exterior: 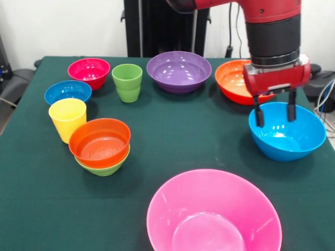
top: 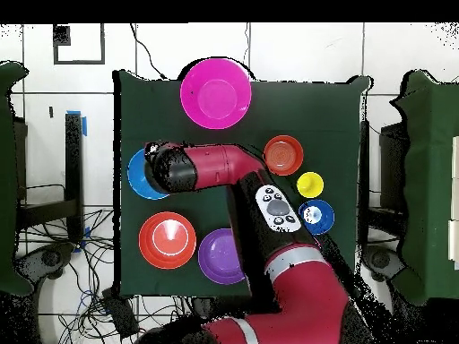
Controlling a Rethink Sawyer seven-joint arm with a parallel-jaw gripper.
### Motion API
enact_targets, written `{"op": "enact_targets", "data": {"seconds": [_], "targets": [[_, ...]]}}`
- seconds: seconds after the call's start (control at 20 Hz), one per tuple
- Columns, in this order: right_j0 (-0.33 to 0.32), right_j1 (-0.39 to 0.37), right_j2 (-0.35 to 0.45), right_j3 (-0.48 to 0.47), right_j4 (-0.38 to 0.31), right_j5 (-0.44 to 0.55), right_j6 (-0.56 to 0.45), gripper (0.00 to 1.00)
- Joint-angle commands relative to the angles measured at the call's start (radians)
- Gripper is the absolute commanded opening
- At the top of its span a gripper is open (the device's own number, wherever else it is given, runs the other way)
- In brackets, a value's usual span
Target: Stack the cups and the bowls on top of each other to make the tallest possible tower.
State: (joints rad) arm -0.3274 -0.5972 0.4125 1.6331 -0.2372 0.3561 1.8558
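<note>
My gripper [exterior: 274, 121] hangs open over the large light blue bowl [exterior: 293, 138] at the right. One finger is at the bowl's left rim and the other is inside it. In the overhead view the arm's wrist covers part of this bowl [top: 136, 177]. A small orange-red bowl [exterior: 99, 140] sits nested in a small light green bowl [exterior: 106, 168] at the left. The yellow cup [exterior: 67, 118] stands beside that pair, and the green cup [exterior: 127, 81] stands farther back. A dark blue small bowl [exterior: 67, 91] and a magenta-red small bowl [exterior: 89, 70] rest at the far left.
A large pink bowl [exterior: 212, 217] fills the near middle. The purple bowl [exterior: 179, 70] and the large orange bowl [exterior: 233, 81] sit at the back, the orange one just behind my gripper. Bare green cloth [exterior: 199, 136] lies in the middle.
</note>
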Motion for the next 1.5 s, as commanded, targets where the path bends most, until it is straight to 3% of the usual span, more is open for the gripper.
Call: {"op": "enact_targets", "data": {"seconds": [0.05,0.35,0.55,0.8,1.05,1.5], "targets": [[-0.034,0.043,-0.005,-0.026,-0.113,0.094,-0.127,1.0],[-0.061,0.054,0.002,-0.002,-0.169,0.063,-0.119,1.0],[-0.062,0.109,0.0,-0.013,-0.216,0.021,-0.106,1.0],[-0.018,0.167,-0.033,-0.04,-0.28,-0.041,-0.06,1.0],[-0.02,0.191,0.001,-0.049,-0.266,-0.033,-0.029,1.0],[-0.074,0.158,0.119,0.054,-0.219,-0.024,-0.032,1.0]]}}
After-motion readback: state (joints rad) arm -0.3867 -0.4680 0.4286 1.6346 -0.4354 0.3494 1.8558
